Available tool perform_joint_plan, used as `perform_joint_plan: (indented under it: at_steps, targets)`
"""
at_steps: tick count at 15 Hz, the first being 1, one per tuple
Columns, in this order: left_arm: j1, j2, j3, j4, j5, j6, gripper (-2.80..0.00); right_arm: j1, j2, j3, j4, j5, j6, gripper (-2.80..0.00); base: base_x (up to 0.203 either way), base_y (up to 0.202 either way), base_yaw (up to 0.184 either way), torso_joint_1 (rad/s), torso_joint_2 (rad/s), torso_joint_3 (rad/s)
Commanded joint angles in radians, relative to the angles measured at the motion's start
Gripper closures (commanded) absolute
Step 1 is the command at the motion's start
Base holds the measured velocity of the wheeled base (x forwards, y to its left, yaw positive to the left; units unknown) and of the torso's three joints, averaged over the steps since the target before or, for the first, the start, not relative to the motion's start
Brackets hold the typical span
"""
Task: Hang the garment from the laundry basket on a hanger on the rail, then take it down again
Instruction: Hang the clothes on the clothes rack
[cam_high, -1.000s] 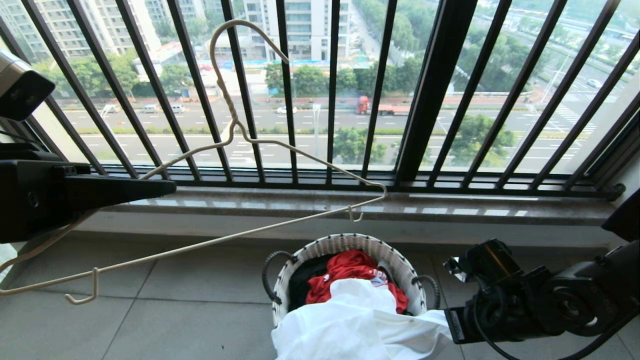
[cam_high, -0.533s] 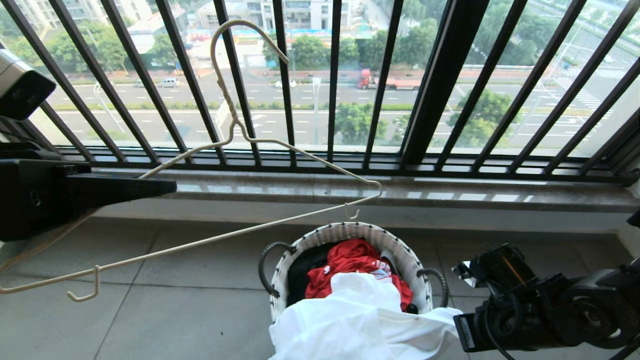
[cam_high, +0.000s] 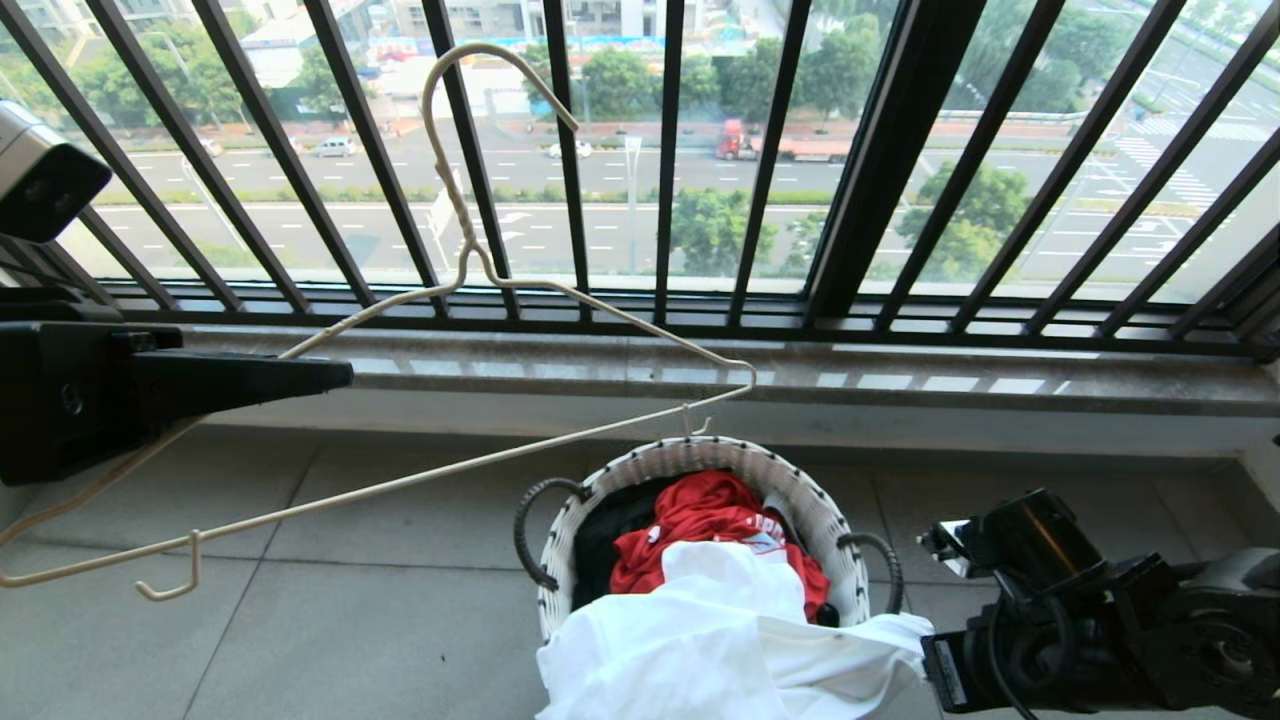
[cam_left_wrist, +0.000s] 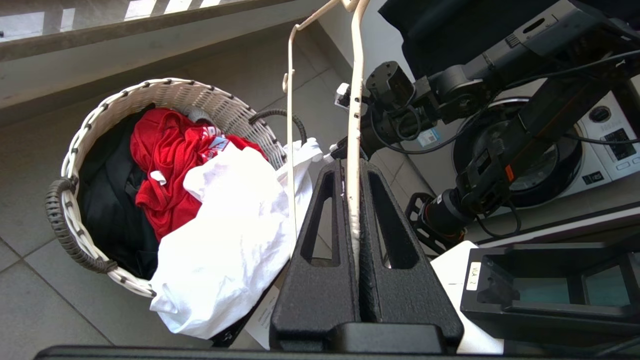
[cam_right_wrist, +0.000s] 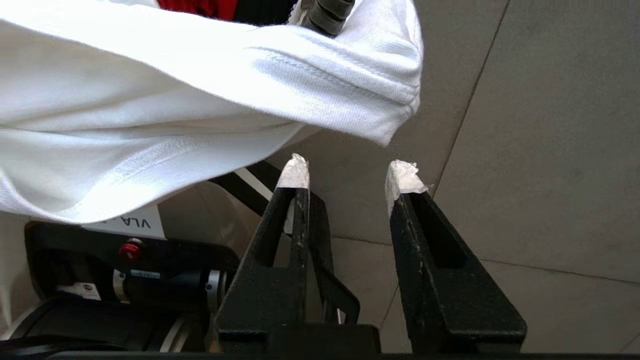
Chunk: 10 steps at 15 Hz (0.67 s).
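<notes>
The left gripper (cam_left_wrist: 352, 200) is at the left of the scene, its fingers pressed together on the wire of the hanger (cam_high: 560, 290). The hanger is held tilted in the air in front of the window railing (cam_high: 880, 170), hook uppermost, its right shoulder tip just above the far rim of the laundry basket (cam_high: 700, 458).

The laundry basket stands on the tiled floor (cam_high: 350, 640) below the stone window sill (cam_high: 900, 375). It holds a red garment (cam_high: 700, 520) and a black garment (cam_high: 610, 530). The white T-shirt (cam_high: 700, 640) lies on top of these and spills over the near rim of the basket toward the right; its chest print is not visible.

The right gripper (cam_right_wrist: 350, 172) is low at the right of the scene, just beside the overhanging hem of the T-shirt. Its fingers (cam_right_wrist: 295, 172) are spread apart and empty, their taped tips close under the fabric edge without pinching it.

A washing machine (cam_left_wrist: 575, 150) stands behind the right arm. The rail is not in view.
</notes>
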Motion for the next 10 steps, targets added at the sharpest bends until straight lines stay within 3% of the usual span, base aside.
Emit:
perform_joint_plan:
  at_steps: [1, 7, 10]
  targets:
    - [0.000, -0.003, 0.001, 0.000, -0.008, -0.001, 0.00, 0.007, -0.012, 0.009, -0.001, -0.009, -0.009, -2.80, 0.000, 0.000, 0.000, 0.000, 0.00, 0.000]
    - [0.000, -0.005, 0.002, 0.000, -0.008, 0.000, 0.00, 0.004, 0.179, 0.001, -0.093, -0.123, -0.185, -2.80, 0.000, 0.000, 0.000, 0.000, 0.00, 0.000]
    - [0.000, -0.006, 0.002, 0.000, -0.008, 0.000, 0.00, 0.004, 0.223, -0.007, -0.165, -0.172, -0.225, -2.80, 0.000, 0.000, 0.000, 0.000, 0.00, 0.000]
